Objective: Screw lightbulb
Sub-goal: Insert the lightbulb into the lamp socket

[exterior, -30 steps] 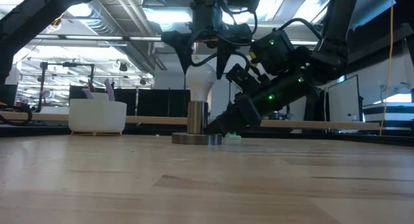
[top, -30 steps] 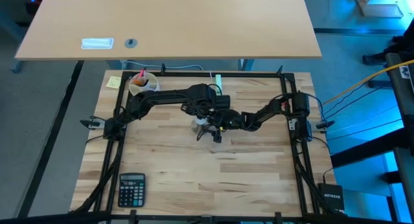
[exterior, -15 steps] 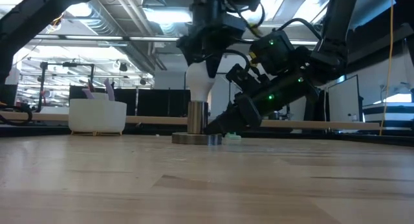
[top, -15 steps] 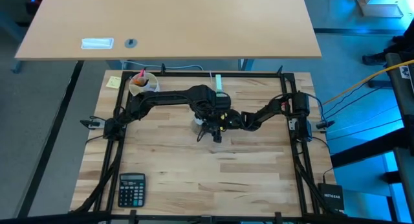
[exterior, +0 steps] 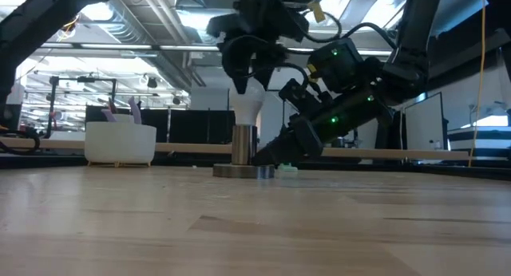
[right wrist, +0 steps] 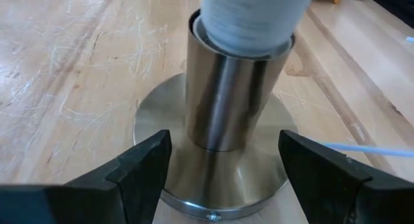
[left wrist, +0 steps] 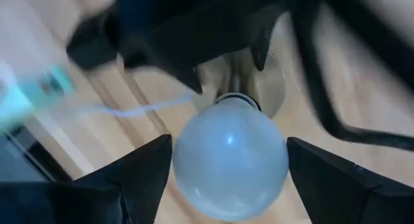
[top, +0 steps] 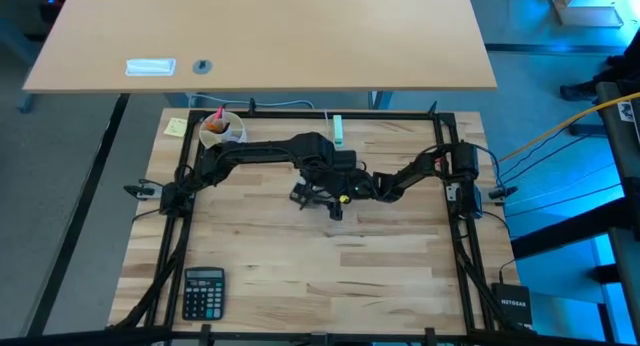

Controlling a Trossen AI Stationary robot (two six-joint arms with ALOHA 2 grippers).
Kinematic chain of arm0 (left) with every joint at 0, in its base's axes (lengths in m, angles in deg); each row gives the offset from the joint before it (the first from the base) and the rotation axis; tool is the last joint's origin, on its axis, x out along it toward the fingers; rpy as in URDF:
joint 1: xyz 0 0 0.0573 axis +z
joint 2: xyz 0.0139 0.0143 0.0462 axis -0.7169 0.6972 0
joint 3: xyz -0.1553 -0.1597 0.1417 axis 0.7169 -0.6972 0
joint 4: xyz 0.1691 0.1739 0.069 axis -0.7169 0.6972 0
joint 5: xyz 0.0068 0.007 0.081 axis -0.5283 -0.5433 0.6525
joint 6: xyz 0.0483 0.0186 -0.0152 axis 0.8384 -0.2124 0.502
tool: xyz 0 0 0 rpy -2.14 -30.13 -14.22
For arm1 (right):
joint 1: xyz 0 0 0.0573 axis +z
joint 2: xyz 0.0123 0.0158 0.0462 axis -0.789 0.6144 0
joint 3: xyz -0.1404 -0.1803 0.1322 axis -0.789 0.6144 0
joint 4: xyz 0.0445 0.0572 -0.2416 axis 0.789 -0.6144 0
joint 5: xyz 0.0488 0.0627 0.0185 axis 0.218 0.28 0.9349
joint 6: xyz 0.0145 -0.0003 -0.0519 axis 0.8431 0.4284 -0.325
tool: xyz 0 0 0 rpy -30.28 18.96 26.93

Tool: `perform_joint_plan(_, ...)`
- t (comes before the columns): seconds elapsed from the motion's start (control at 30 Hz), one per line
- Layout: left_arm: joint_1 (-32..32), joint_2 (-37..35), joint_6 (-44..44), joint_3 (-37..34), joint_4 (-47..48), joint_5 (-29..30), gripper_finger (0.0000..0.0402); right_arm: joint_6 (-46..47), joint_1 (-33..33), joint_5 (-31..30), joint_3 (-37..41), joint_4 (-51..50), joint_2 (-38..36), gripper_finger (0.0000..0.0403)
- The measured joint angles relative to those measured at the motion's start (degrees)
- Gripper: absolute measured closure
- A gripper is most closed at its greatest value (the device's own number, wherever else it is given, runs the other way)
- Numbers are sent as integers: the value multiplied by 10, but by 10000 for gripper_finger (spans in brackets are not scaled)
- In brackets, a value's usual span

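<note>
Two pincers attend: left pincer (left wrist: 223, 160) straddles the bulb (left wrist: 229, 156) closely, contact unclear; right pincer (right wrist: 223, 160) open around the socket (right wrist: 236, 94). Slippage risks cross-threading.

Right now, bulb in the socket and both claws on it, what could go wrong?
1. The left claw straddles the lightbulb from above with its fingers at the glass; if they only brush it, the twist may slip.
2. The right claw brackets the socket base with visible gaps, so the base may spin with the bulb.
3. The thin white cord could wind up if the base turns.
</note>
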Motion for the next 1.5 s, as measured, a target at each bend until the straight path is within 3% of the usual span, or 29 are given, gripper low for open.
perform_joint_plan(0.17,3,0,225,0,-11,-1,110,-7,0,0,0,0,0,110)
perform_joint_plan(0.3,0,0,269,0,-24,0,110,-9,0,-1,0,-1,0,110)
perform_joint_plan(0.5,-5,0,200,0,-30,1,110,-10,0,0,0,-1,0,110)
perform_joint_plan(0.67,-11,0,91,0,-33,1,110,-10,0,0,0,-1,0,110)
perform_joint_plan(1.03,-18,-39,2,30,-34,1,110,-10,0,0,0,-3,0,110)
perform_joint_plan(1.13,-18,-62,-87,29,-44,-1,110,-9,0,0,0,-4,0,110)
perform_joint_plan(1.37,16,-134,-442,31,11,-3,110,-7,0,0,0,-9,0,110)
perform_joint_plan(1.5,34,-185,-620,27,-3,-2,110,-5,0,1,0,-9,0,110)
